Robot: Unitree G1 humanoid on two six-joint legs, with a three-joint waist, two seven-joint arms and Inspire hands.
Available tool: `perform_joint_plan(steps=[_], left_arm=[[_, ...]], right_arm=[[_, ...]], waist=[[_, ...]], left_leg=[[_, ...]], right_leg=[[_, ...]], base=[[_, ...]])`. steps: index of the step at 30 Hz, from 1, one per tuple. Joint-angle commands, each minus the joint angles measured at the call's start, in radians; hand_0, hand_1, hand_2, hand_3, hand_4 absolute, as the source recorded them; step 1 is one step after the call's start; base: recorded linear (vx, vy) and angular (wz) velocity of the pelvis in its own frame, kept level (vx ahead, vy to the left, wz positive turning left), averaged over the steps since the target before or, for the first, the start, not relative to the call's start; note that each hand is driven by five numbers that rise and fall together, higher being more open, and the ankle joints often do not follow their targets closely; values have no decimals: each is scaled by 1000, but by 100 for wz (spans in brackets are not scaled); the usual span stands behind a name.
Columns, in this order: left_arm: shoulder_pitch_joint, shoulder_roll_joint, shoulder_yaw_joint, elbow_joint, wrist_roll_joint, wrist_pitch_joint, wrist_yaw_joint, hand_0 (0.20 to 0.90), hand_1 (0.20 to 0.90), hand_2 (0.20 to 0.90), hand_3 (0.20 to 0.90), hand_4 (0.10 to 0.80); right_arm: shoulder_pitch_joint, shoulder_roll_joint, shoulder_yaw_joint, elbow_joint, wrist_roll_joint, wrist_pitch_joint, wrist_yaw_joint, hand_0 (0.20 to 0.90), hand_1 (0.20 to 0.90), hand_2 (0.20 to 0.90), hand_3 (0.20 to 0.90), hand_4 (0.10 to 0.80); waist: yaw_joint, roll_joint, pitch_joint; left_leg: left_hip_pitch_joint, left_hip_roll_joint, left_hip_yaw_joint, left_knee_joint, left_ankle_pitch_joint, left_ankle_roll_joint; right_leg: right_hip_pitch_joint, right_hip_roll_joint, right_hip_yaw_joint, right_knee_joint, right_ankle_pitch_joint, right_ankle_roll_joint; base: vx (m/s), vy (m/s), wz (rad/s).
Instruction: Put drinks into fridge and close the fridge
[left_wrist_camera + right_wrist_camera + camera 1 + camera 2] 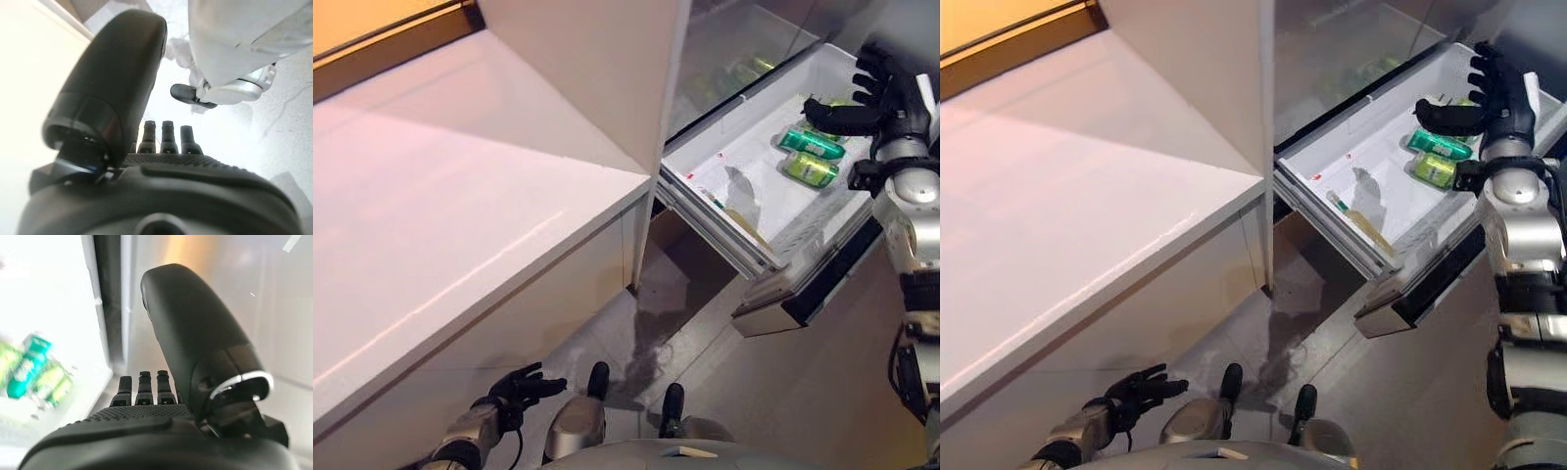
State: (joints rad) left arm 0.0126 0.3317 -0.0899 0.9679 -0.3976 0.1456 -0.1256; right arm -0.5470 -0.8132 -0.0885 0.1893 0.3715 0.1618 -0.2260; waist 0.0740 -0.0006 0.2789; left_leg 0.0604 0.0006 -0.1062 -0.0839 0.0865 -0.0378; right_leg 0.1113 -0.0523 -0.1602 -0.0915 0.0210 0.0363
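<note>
The eye views show the whole scene: a white worktop (460, 196) on the left, and to its right the fridge (744, 59) with its white drawer (744, 186) pulled out. Two green cans (811, 157) lie on their sides in the drawer's far part, one just beside the other; a third green thing shows behind the right hand, too hidden to name. A thin greenish item (1359, 223) lies near the drawer's front edge.

The right wrist view shows what the eye views do not: the cans (34, 372) lie well off to one side of the fingers, apart from them, and nothing sits in the palm.

The right arm reaches up from the lower right, its hand (876, 98) raised above the drawer's far right corner, thumb stretched out sideways over the cans, fingers extended and loose; it holds nothing.

The left hand (521, 387) hangs low beside the worktop's front, above the floor (803, 392), fingers spread and relaxed, empty. Its wrist view shows straight fingers, floor and my own leg and foot.
</note>
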Motion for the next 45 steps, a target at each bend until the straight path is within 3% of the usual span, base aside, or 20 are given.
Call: perform_joint_plan(steps=[1, 5, 10, 14, 17, 23, 29, 34, 39, 45], left_arm=[[46, 28, 3, 78, 45, -55, -30, 900, 900, 900, 900, 800], [83, -9, 24, 79, 75, -90, -36, 900, 900, 900, 900, 800], [103, -34, 27, 69, 91, -102, -22, 900, 900, 900, 900, 800], [121, -47, 19, 44, 123, -92, -14, 900, 900, 900, 900, 800], [141, -59, 24, 47, 140, -96, 9, 900, 900, 900, 900, 800], [167, -73, 38, 45, 150, -63, 41, 900, 900, 900, 900, 800], [159, -74, 41, 25, 131, -59, 54, 900, 900, 900, 900, 800], [107, -72, 12, 24, 57, -38, 82, 900, 900, 900, 900, 800], [28, -78, -34, 23, -48, -68, 89, 900, 900, 900, 900, 800], [-18, -77, -64, 9, -68, -83, 104, 900, 900, 900, 900, 800]], right_arm=[[42, -24, -108, -165, -54, -238, -118, 900, 900, 900, 900, 800], [221, 70, -240, -324, -68, -432, -243, 900, 900, 900, 900, 800], [363, 141, -354, -375, -51, -553, -325, 900, 900, 900, 900, 800], [461, 220, -391, -347, 48, -526, -327, 900, 900, 900, 900, 800], [537, 330, -381, -286, 93, -537, -302, 900, 900, 900, 900, 800], [642, 444, -330, -186, 174, -474, -214, 900, 900, 900, 900, 800], [666, 444, -274, -103, 198, -430, -136, 900, 900, 900, 900, 800], [593, 376, -235, -55, 205, -361, -54, 900, 900, 900, 900, 800], [444, 281, -145, -51, 200, -322, -17, 900, 900, 900, 900, 800], [286, 278, -25, -37, 172, -291, 4, 900, 900, 900, 900, 800]], waist=[[-39, -23, -144], [-82, -10, -153], [-107, -5, -162], [-123, 0, -169], [-139, 7, -166], [-163, 23, -135], [-174, 34, -66], [-178, 63, -3], [-176, 111, 69], [-153, 109, 116]], left_leg=[[7, -39, 87, 32, -102, 60], [20, -36, 107, 22, -109, 63], [18, -36, 123, 22, -105, 62], [27, -37, 135, 26, -110, 62], [37, -37, 145, 46, -127, 66], [28, -42, 144, 120, -149, 85], [-24, -59, 141, 254, -191, 94], [-115, -68, 149, 349, -198, 91], [-260, -85, 139, 421, -177, 91], [-384, -100, 152, 597, -241, 108]], right_leg=[[-63, 19, 57, 68, 3, 11], [-63, 23, 79, 63, 0, 14], [-72, 23, 86, 63, 10, 18], [-69, 24, 94, 64, 10, 20], [-65, 24, 97, 87, -7, 20], [-88, 23, 100, 200, -56, -3], [-135, 4, 83, 323, -106, -26], [-215, -5, 77, 422, -137, -52], [-379, -5, 88, 530, -155, -79], [-488, -20, 85, 697, -212, -107]], base=[[-5, 10, -17], [-17, -7, -11], [-40, -25, -15], [-8, -55, -15], [30, -60, -12], [39, -14, -2], [28, -5, -3], [-18, 25, -3], [-245, 87, 2], [-126, -11, 4]])
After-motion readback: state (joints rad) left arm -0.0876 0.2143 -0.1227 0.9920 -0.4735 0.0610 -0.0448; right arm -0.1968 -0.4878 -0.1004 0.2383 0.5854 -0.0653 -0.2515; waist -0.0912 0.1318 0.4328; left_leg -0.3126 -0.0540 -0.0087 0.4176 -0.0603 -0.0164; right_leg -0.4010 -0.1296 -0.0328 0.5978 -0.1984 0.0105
